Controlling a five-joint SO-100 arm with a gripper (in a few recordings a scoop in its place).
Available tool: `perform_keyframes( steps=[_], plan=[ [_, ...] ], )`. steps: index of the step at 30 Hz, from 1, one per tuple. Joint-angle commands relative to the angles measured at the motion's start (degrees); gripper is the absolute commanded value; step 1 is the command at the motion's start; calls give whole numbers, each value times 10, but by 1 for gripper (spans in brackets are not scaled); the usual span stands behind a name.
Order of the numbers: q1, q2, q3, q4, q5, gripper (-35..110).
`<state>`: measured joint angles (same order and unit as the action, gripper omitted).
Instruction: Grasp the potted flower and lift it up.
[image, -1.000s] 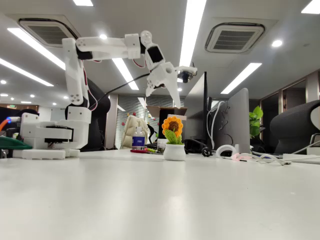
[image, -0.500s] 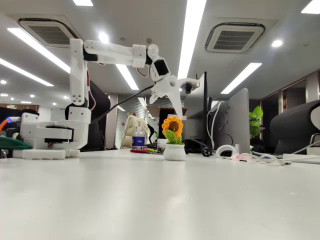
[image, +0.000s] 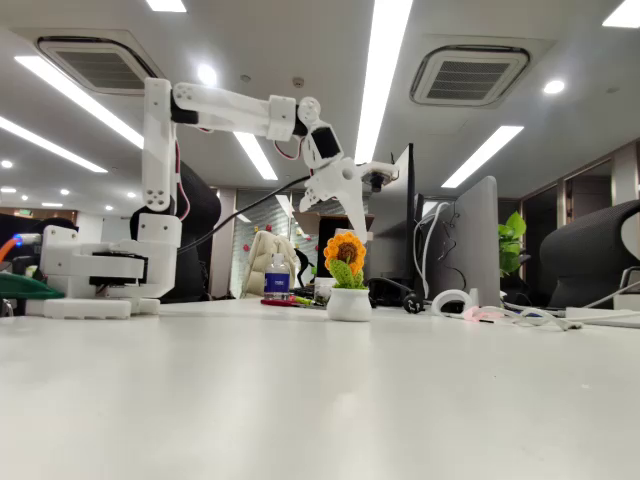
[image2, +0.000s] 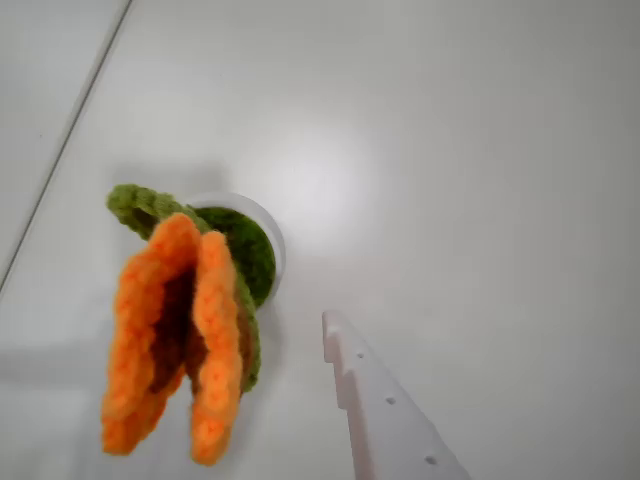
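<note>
The potted flower (image: 347, 280), a crocheted sunflower with orange petals and green leaves in a round white pot, stands on the white table (image: 320, 390) at mid-depth in the fixed view. My white gripper (image: 338, 215) hangs just above the bloom, open, its long finger pointing down at the petals without touching them. From the wrist view I look down on the potted flower (image2: 185, 330): the bloom is edge-on and the pot's rim sits behind it. One white finger (image2: 385, 410) reaches in at the lower right, apart from the flower.
The arm's base (image: 100, 280) stands at the left. Behind the flower are a small water bottle (image: 277, 275), dark monitors (image: 460, 240) and a leafy green plant (image: 512, 240). Cables and white items (image: 470, 305) lie to the right, near a black chair (image: 590, 250).
The arm has dipped slightly. The gripper has moved slightly down, from higher over the flower to just above the bloom.
</note>
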<state>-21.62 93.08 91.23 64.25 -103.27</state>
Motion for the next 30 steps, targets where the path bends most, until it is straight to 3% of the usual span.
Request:
perform_keyframes(
  steps=[1, 30],
  plan=[
    [-7, 3, 0, -10, -4, 86],
    [8, -33, 15, -33, -1, 86]
  ],
)
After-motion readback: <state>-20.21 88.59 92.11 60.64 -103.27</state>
